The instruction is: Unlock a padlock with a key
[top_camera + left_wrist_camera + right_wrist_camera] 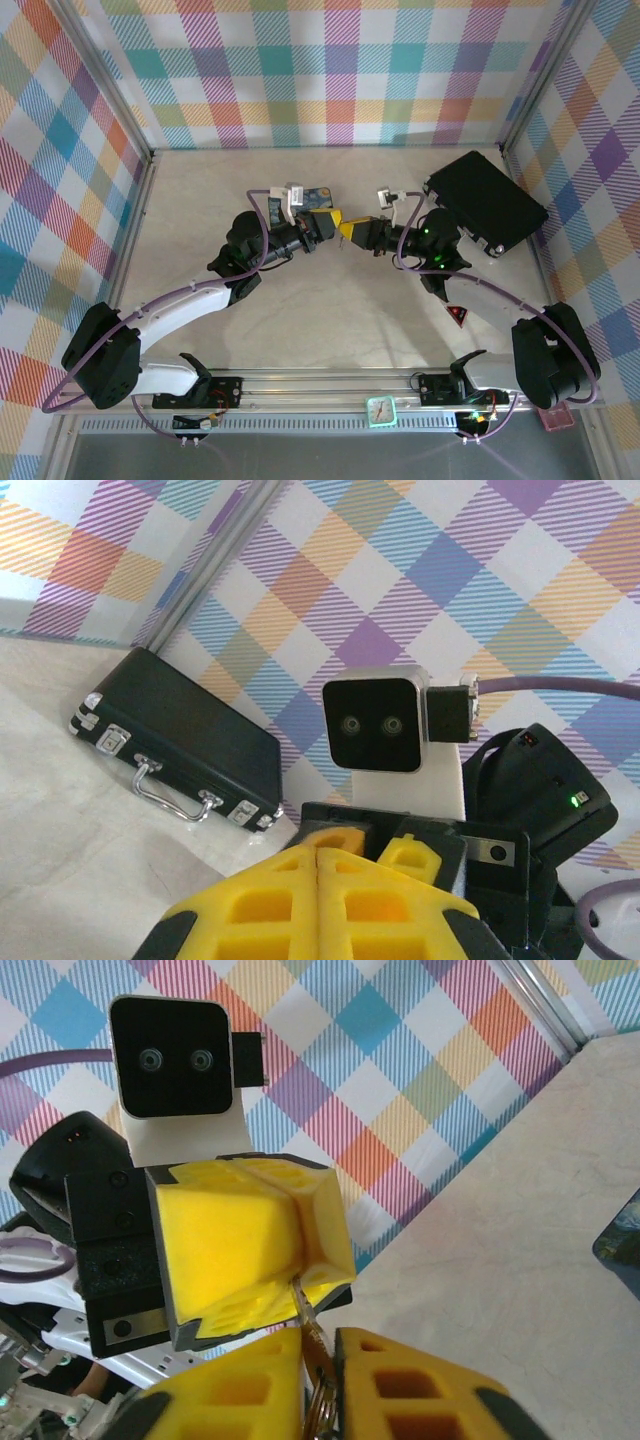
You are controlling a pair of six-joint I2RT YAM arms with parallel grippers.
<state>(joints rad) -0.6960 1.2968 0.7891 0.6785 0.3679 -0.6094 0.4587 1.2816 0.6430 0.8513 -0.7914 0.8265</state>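
The key (313,1326), a thin greyish metal blade on a ring, is held by my left gripper, and the yellow pads of my right gripper (318,1348) are closing around it. Its tip runs up into the seam of my left gripper's (296,1260) shut yellow pads. From above, both grippers meet tip to tip over the middle of the table, the left gripper (334,222) coming from the left and the right gripper (352,232) from the right. In the left wrist view the left gripper (318,856) has its pads pressed flat together, facing the right gripper's pads (405,855). The padlock is hidden or out of view.
A large black case (487,202) (180,735) lies closed at the back right. The blue painted tin (318,197) sits just behind the left wrist. A small dark, red-marked object (458,316) lies on the table (330,320) near the right arm. Plaid walls enclose the table.
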